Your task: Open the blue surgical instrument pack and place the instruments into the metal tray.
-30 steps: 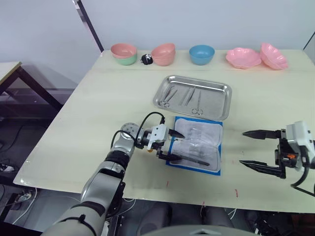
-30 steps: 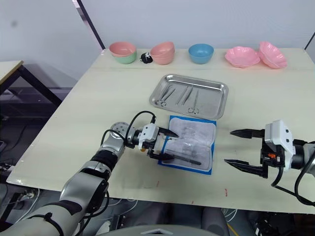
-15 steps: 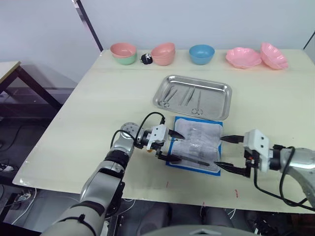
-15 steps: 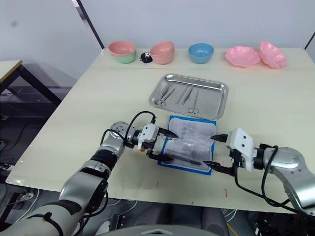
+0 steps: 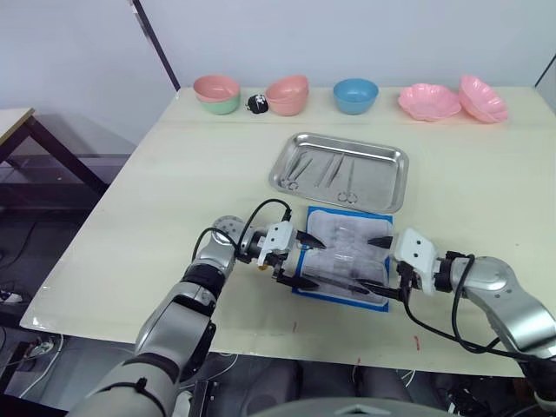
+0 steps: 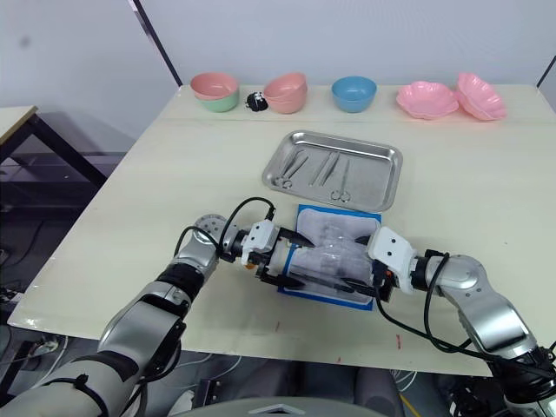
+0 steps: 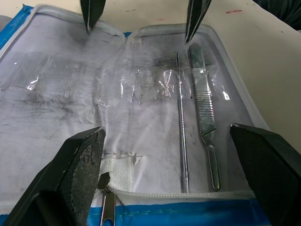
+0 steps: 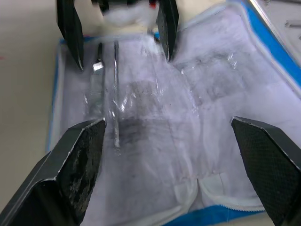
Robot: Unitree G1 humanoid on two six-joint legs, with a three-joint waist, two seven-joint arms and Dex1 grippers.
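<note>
The right gripper has moved in over the open blue surgical instrument pack, facing the left gripper; both have fingers spread. Slim steel instruments lie on its glossy lining.

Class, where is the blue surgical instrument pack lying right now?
The blue surgical instrument pack lies open on the table's near half, just in front of the metal tray.

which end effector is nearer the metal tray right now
Right, narrowly. The right end effector is open over the pack's right half, its upper finger near the tray-side edge. The left end effector is open at the pack's left edge, slightly farther from the metal tray.
</note>
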